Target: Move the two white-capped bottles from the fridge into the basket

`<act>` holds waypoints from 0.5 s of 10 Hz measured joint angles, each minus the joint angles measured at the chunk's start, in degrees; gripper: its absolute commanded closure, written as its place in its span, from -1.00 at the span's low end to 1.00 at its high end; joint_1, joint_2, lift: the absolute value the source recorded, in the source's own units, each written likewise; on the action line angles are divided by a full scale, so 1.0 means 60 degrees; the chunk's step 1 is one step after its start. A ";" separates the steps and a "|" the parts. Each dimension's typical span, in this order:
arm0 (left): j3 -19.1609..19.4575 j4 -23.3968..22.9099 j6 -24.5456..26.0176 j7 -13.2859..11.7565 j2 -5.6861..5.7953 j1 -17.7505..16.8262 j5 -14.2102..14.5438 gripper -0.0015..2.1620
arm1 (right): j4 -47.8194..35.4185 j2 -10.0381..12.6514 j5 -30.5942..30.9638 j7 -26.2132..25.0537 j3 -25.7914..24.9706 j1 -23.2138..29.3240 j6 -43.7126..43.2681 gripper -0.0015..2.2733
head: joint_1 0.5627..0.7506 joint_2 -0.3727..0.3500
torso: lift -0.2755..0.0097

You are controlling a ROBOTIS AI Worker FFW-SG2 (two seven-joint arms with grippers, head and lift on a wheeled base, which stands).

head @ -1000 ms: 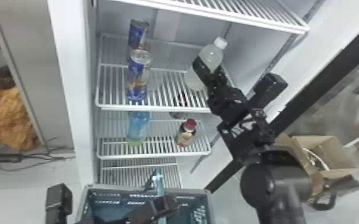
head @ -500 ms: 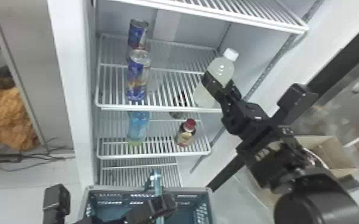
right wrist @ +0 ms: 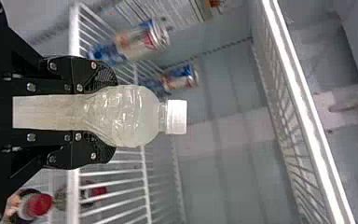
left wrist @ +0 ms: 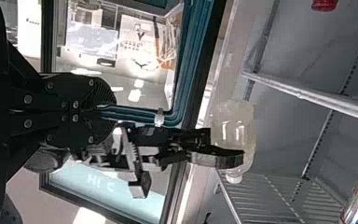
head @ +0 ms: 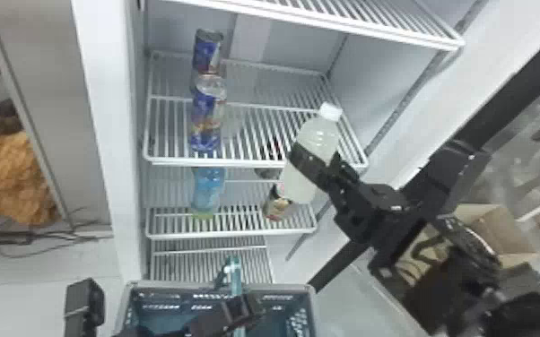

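So right claw (head: 318, 166)'s clamped round a cloudy plastic white-capped bottle (head: 317, 133), roughly 1 o'clock from the blue-grey plastic basket (head: 311, 301) in head view. Left claw (head: 243, 309)'s pinched on a teal handle (head: 236, 278).

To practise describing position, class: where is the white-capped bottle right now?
In the head view, the white-capped bottle is right of the blue cans, tilted, clasped in the right gripper before the fridge shelf.
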 measured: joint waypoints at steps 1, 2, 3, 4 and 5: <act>0.0004 0.0020 -0.0001 0.0000 -0.0005 0.0002 -0.0002 0.10 | -0.0414 0.0034 -0.0084 0.0000 -0.0084 0.0254 0.0556 -0.14 | 0.41 -0.94 | 0.93; 0.0013 0.0034 -0.0001 0.0000 -0.0010 0.0016 -0.0002 0.10 | -0.0751 0.0095 -0.0178 0.0000 -0.0223 0.0466 0.1146 -0.14 | 0.41 -0.94 | 0.93; 0.0018 0.0047 -0.0001 0.0000 -0.0012 0.0020 -0.0003 0.10 | -0.1045 0.0166 -0.0270 0.0000 -0.0391 0.0658 0.1754 -0.14 | 0.41 -0.94 | 0.93; 0.0019 0.0067 -0.0002 0.0000 -0.0012 0.0010 -0.0009 0.10 | -0.1346 0.0219 -0.0354 0.0000 -0.0545 0.0841 0.2303 -0.14 | 0.41 -0.94 | 0.93; 0.0019 0.0095 -0.0002 0.0000 -0.0012 0.0008 -0.0009 0.10 | -0.1638 0.0253 -0.0461 0.0000 -0.0672 0.1024 0.2805 -0.14 | 0.41 -0.94 | 0.93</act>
